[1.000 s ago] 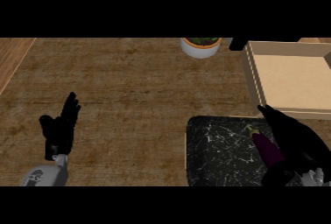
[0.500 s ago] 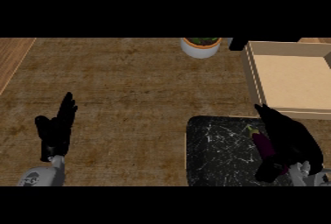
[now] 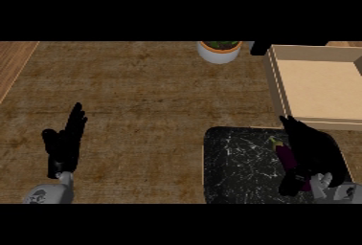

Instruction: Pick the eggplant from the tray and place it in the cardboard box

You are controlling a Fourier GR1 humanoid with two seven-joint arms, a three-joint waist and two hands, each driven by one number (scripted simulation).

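Note:
A dark purple eggplant with a green stem lies on the right part of the black marbled tray at the lower right. My right hand lies over it with fingers stretched toward the far side. It covers most of the eggplant, and its thumb sits on the eggplant's left side. The hand is open. The cardboard box stands just beyond the tray at the upper right, top open and nothing inside. My left hand rests open at the lower left, fingers up.
A white pot holding a green plant stands at the far edge of the counter, left of the box. A small dark object sits beside the box's far left corner. Brown counter top stretches between the left hand and the tray.
My right hand has shifted slightly left over the eggplant, hiding more of it. The left hand has barely moved.

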